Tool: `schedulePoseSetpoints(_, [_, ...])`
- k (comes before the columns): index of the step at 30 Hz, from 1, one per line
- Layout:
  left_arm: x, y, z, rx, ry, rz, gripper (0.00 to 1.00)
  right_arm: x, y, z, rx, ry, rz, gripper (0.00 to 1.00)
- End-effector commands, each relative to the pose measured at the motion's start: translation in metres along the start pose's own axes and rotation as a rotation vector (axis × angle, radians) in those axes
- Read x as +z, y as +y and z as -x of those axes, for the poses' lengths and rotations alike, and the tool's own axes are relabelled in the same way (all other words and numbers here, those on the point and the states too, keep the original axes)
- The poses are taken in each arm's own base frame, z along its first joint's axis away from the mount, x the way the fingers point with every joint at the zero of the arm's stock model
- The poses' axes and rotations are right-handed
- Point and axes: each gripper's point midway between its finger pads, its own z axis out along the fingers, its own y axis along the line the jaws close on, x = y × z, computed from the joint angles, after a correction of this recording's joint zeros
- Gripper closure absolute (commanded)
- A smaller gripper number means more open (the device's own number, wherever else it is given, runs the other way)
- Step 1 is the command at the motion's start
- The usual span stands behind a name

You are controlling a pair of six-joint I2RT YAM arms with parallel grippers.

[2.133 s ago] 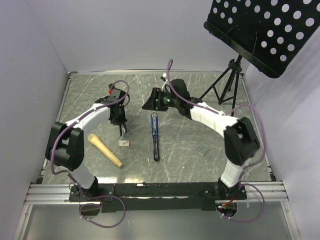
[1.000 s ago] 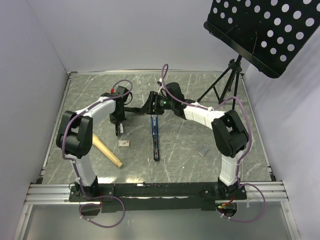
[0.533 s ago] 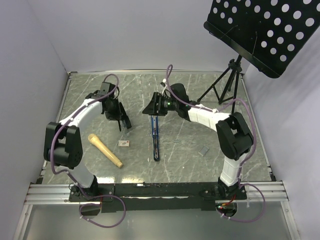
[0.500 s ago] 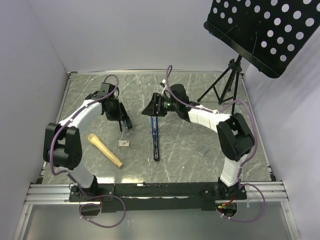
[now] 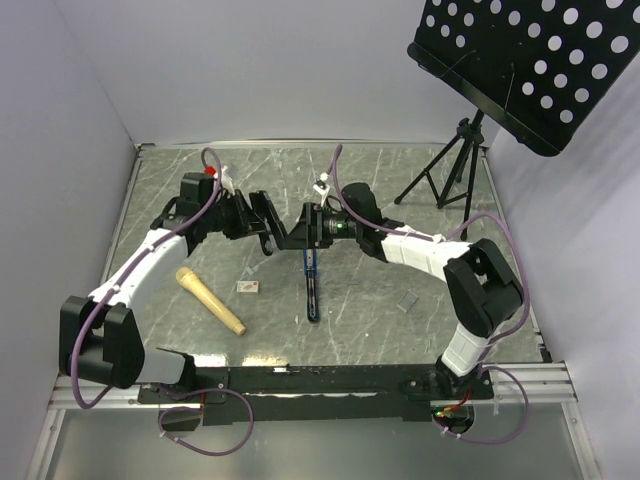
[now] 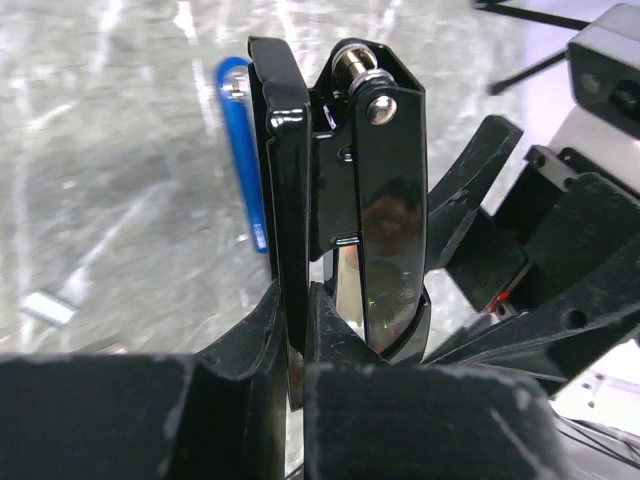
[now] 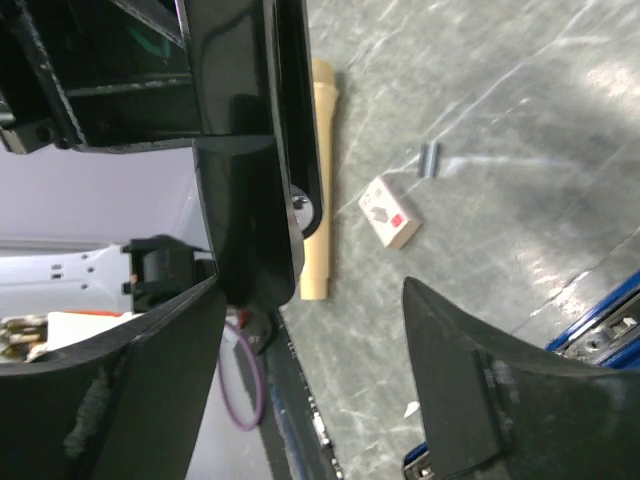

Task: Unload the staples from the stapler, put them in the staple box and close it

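My left gripper (image 5: 262,224) is shut on one arm of a black stapler (image 5: 270,218), held in the air with its two halves spread apart; the stapler fills the left wrist view (image 6: 380,200) above my closed fingers (image 6: 295,300). My right gripper (image 5: 298,236) is open, and its left finger lies beside the black stapler (image 7: 250,150), the jaws wide apart (image 7: 312,290). A blue stapler (image 5: 311,280) lies opened flat on the table. Small grey staple strips lie on the table at the right (image 5: 407,299) and near the box (image 7: 429,158).
A tan-and-white box (image 5: 248,287) and a wooden handle (image 5: 210,300) lie at the left front. A black tripod with a perforated music stand (image 5: 455,170) stands at the back right. White walls close in the marble table (image 5: 480,260).
My left arm has swung right with the black stapler, from the left-centre up to my right gripper. The right gripper has stayed over the far end of the blue stapler.
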Motion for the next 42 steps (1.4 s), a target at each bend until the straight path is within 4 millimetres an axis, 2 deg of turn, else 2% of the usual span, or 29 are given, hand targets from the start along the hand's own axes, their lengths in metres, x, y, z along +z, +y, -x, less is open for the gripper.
schedulePoseSetpoints(1, [-0.011, -0.050, 0.015, 0.020, -0.059, -0.240, 0.99, -0.011, 0.034, 0.012, -0.104, -0.049, 0.075, 0.28])
schedulePoseSetpoints(13, [-0.009, -0.052, 0.007, 0.012, -0.042, -0.287, 0.99, -0.001, 0.035, 0.015, -0.119, -0.044, 0.050, 0.42])
schedulePoseSetpoints(14, [-0.008, -0.051, 0.006, 0.013, -0.039, -0.283, 0.99, -0.002, 0.034, 0.016, -0.123, -0.051, 0.042, 0.52])
schedulePoseSetpoints(16, [-0.006, -0.043, 0.002, 0.021, -0.031, -0.253, 0.99, -0.009, 0.034, 0.021, -0.139, -0.079, 0.006, 0.65])
schedulePoseSetpoints(17, [-0.005, -0.039, 0.000, 0.026, -0.029, -0.235, 0.99, -0.013, 0.031, 0.022, -0.139, -0.089, -0.025, 0.76])
schedulePoseSetpoints(20, [-0.001, -0.017, -0.004, 0.051, -0.036, -0.132, 0.99, -0.032, 0.025, 0.033, -0.165, -0.148, -0.110, 0.83])
schedulePoseSetpoints(22, [0.001, -0.008, -0.010, 0.074, -0.021, -0.099, 0.99, -0.044, 0.031, 0.041, -0.171, -0.172, -0.108, 0.84])
schedulePoseSetpoints(27, [0.003, -0.007, -0.021, 0.120, 0.013, -0.111, 0.99, -0.070, 0.041, 0.066, -0.207, -0.228, -0.133, 0.84])
schedulePoseSetpoints(30, [0.001, -0.003, -0.025, 0.135, 0.013, -0.091, 0.99, -0.079, 0.045, 0.076, -0.227, -0.247, -0.148, 0.82])
schedulePoseSetpoints(33, [0.000, -0.009, -0.030, 0.132, 0.030, -0.130, 0.99, -0.085, 0.047, 0.080, -0.252, -0.254, -0.148, 0.81])
schedulePoseSetpoints(38, [-0.004, -0.020, -0.035, 0.069, 0.072, -0.177, 0.99, -0.093, 0.046, 0.068, -0.303, -0.222, -0.147, 0.74])
schedulePoseSetpoints(42, [-0.006, -0.029, -0.041, 0.047, 0.085, -0.240, 0.99, -0.095, 0.044, 0.051, -0.328, -0.171, -0.131, 0.74])
